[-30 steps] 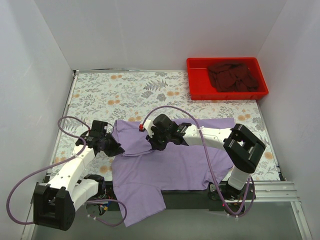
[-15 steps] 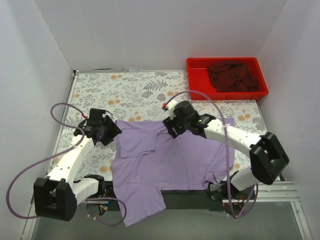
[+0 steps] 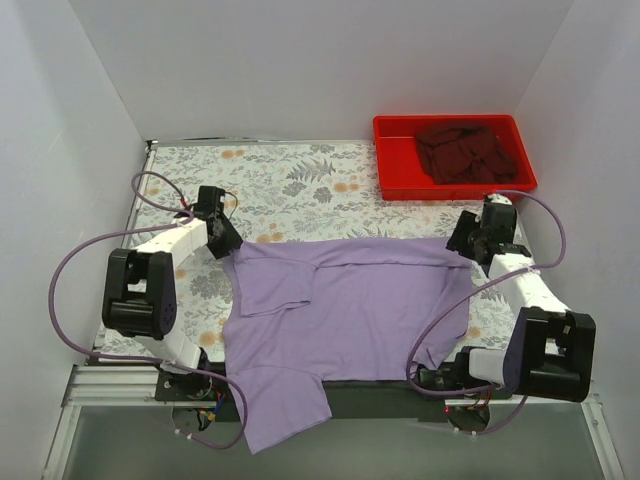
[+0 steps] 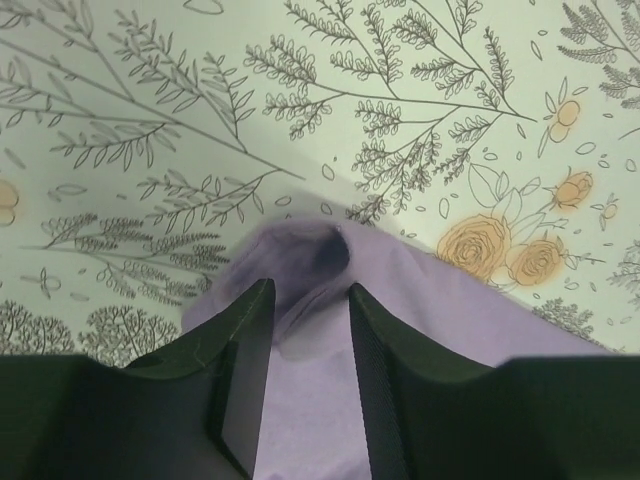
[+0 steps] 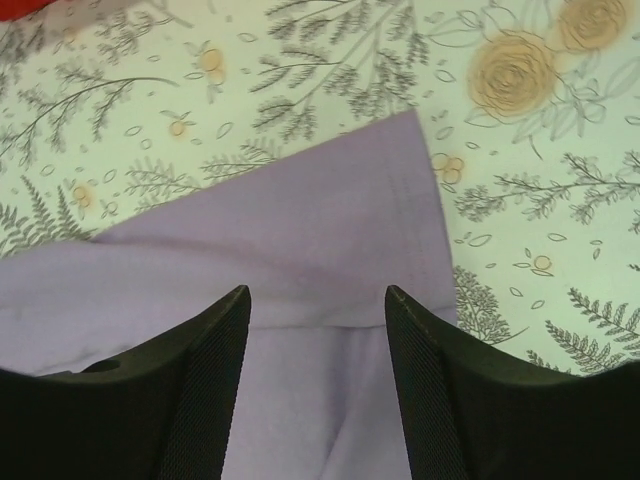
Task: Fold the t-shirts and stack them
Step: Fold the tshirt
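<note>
Lavender t-shirt lay spread on table, near part hanging off the front edge. Left hand sat at its far-left corner, fingers narrowly apart, nothing pinched. Right hand stood wide over the far-right corner, empty. Next fold prob. needs both corners nipped evenly & lifted together. Maroon t-shirt sat in red tray, far right. Floral table showed beyond shirt's far edge, so room to work; walls close both sides.

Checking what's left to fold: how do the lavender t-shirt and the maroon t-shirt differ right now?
The lavender t-shirt lies on the floral table; the maroon t-shirt sits in the red tray at the far right. The lavender one is spread mostly flat; the maroon one is bunched in a heap. Both are plain, unprinted cloth.
</note>
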Controlling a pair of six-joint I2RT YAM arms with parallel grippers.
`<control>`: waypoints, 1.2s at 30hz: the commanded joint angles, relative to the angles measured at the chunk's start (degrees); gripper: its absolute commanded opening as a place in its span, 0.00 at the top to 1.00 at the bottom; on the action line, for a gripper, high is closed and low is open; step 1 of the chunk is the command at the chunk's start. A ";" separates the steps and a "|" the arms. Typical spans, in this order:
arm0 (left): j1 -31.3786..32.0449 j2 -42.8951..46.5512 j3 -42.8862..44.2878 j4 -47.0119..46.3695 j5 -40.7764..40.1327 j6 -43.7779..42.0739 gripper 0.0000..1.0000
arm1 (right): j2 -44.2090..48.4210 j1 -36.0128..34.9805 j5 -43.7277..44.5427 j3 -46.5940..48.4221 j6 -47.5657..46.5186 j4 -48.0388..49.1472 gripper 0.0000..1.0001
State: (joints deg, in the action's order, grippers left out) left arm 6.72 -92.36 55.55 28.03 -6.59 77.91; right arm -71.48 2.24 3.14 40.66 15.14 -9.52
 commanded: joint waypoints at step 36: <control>-10.15 -10.48 9.31 -0.08 0.44 -6.28 0.94 | -12.63 11.65 -24.50 -5.85 11.41 17.17 0.55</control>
State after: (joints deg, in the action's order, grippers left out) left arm -3.62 -104.03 64.99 29.04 -5.98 72.34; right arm -83.81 14.13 -20.45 36.16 24.71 6.28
